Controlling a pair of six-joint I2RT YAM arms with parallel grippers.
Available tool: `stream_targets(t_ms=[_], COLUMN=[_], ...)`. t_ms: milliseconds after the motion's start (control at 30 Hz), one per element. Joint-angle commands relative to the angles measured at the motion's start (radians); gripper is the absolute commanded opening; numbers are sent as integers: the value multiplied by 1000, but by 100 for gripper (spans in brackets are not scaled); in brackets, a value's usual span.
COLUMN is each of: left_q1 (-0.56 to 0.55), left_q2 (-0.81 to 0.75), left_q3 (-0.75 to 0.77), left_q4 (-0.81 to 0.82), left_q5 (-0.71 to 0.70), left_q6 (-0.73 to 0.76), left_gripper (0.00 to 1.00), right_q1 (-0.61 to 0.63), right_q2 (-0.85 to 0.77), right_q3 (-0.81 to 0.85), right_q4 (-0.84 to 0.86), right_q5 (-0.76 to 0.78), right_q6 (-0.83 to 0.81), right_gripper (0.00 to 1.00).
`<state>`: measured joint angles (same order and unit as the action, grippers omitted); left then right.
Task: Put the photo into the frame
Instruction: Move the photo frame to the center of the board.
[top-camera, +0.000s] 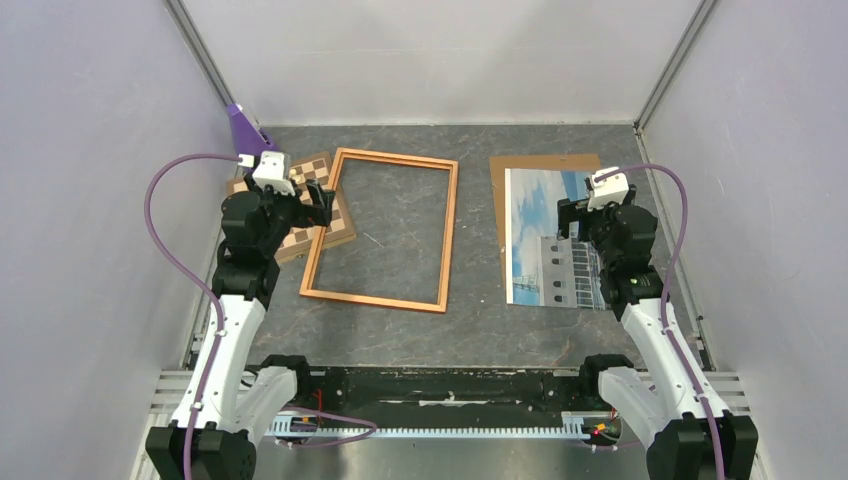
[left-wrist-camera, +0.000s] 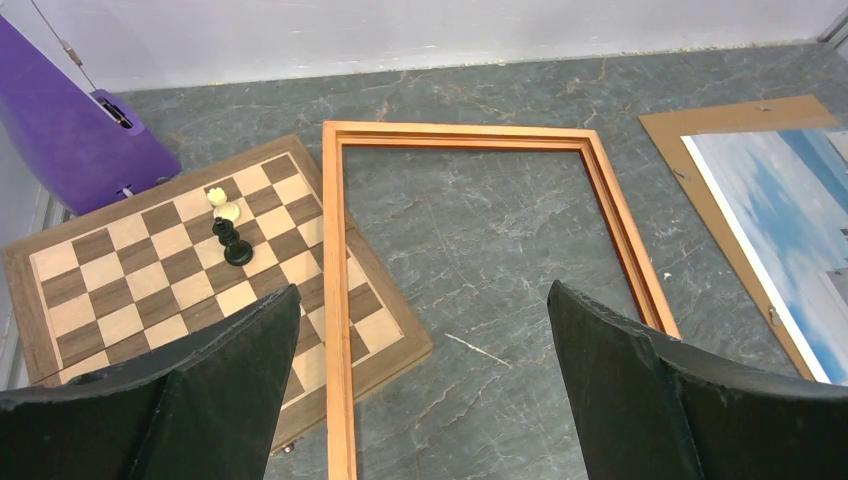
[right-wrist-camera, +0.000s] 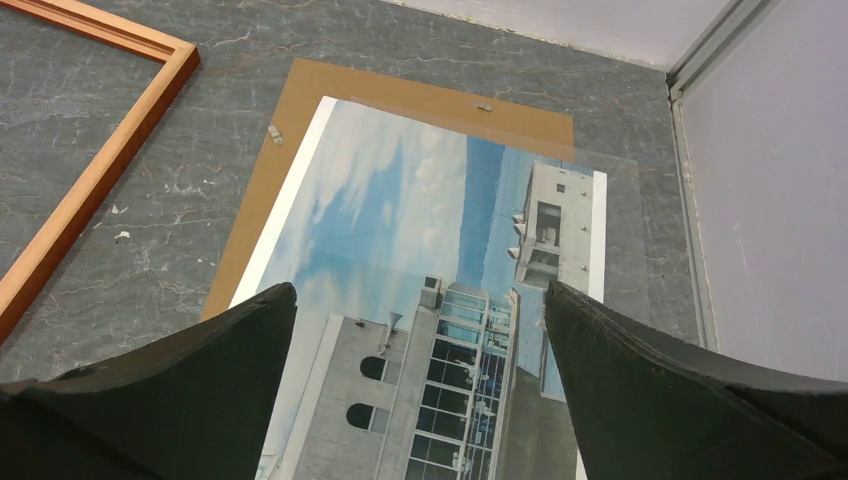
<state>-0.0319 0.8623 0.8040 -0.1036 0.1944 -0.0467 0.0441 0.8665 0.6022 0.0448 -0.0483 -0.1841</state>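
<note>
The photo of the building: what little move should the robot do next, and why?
Probably lower the right gripper toward the edge of the photo nearest the frame. Its jaws are open and it hangs right above the photo, holding nothing. The photo lies flat on the brown backing panel, apart from the empty frame, so it likely has to be picked up first.

The frame (top-camera: 449, 230) lies left of the photo (top-camera: 535, 240), partly on the chessboard (top-camera: 338, 222).
</note>
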Motion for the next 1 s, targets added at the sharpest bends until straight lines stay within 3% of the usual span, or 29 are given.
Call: stream_targets(t_ms=[0, 400, 533, 833, 967], left_q1=[5, 4, 4, 5, -2], left_q2=[-8, -13, 6, 221, 355], left_q3=[7, 13, 83, 182, 205], left_q4=[12, -8, -130, -330, -346], left_q5=[14, 7, -2, 25, 11], left_q6=[-39, -38, 42, 147, 166], left_gripper=[100, 100, 100, 100, 94], right_q1=[1, 2, 2, 2, 2], right_q2=[-17, -20, -20, -16, -9], right_q3=[8, 8, 19, -1, -13], right_q4=[30, 24, 16, 6, 11], right_q5=[-7, -26, -35, -67, -92], right_q6=[-8, -9, -13, -43, -49], right_gripper=[98, 98, 98, 98, 98])
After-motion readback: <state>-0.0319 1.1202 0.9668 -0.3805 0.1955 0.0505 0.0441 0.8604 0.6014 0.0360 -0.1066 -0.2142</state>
